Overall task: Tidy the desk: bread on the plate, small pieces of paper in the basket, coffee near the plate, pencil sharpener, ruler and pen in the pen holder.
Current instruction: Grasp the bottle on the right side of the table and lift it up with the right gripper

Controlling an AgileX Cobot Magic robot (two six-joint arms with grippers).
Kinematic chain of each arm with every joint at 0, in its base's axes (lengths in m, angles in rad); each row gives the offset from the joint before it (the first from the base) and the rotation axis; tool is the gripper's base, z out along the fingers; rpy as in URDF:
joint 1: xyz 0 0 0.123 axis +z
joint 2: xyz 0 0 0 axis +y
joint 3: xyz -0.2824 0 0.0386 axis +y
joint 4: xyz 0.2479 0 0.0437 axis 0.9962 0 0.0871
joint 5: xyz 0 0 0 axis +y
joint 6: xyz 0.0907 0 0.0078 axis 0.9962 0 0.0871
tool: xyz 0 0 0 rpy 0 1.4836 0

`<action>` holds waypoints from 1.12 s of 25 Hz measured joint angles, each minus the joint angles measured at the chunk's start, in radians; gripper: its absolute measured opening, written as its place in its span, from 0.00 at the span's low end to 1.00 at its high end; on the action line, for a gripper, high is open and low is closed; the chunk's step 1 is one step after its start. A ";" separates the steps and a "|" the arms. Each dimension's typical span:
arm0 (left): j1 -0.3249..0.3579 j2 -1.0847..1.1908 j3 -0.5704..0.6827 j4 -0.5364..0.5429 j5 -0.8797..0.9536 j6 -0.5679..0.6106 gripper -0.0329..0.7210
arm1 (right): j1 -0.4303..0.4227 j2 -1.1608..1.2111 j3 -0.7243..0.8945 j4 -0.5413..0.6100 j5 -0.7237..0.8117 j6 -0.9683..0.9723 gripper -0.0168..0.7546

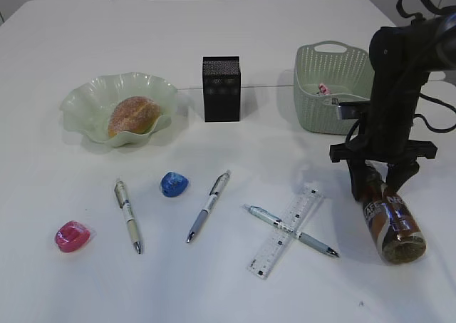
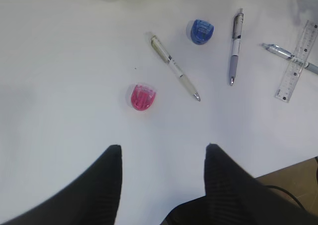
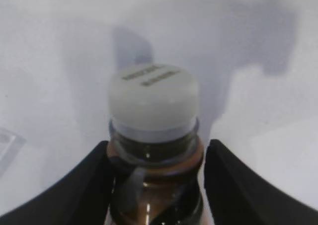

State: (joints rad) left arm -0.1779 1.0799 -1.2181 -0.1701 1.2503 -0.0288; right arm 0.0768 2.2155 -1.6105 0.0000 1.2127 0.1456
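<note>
Coffee bottle (image 1: 392, 219) (tilted, base toward camera) with its neck between the closing fingers of the right pincer (image 1: 381, 175); left pincer (image 2: 161, 178) open, empty.

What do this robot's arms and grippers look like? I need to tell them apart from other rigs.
The right arm is matte black with boxy links, and black cables loop off its upper part. The right gripper hangs from a wide black crossbar. The fingers of both grippers are broad, black, tapered and finely ribbed. No markings are legible.

Lab-style white tabletop (image 1: 235, 294) setup
</note>
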 joint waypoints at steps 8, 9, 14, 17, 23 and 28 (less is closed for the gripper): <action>0.000 0.000 0.000 0.000 0.000 0.000 0.54 | 0.000 0.000 0.000 0.000 0.000 -0.002 0.44; 0.000 0.000 0.000 0.000 0.000 0.000 0.54 | 0.000 0.000 0.000 0.000 -0.001 -0.002 0.43; 0.000 0.000 0.000 0.000 0.000 0.000 0.54 | 0.000 0.000 0.000 0.000 -0.001 -0.002 0.43; 0.000 0.000 0.000 0.000 0.000 0.000 0.54 | 0.000 0.000 0.000 0.000 -0.001 -0.002 0.43; 0.000 0.000 0.000 0.000 0.000 0.000 0.54 | 0.000 -0.002 0.000 0.010 -0.001 -0.004 0.43; 0.000 0.000 0.000 0.000 0.000 0.000 0.54 | 0.000 -0.023 0.000 0.010 -0.013 -0.006 0.43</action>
State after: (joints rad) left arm -0.1779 1.0799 -1.2181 -0.1701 1.2503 -0.0288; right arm 0.0768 2.1928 -1.6105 0.0095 1.1995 0.1396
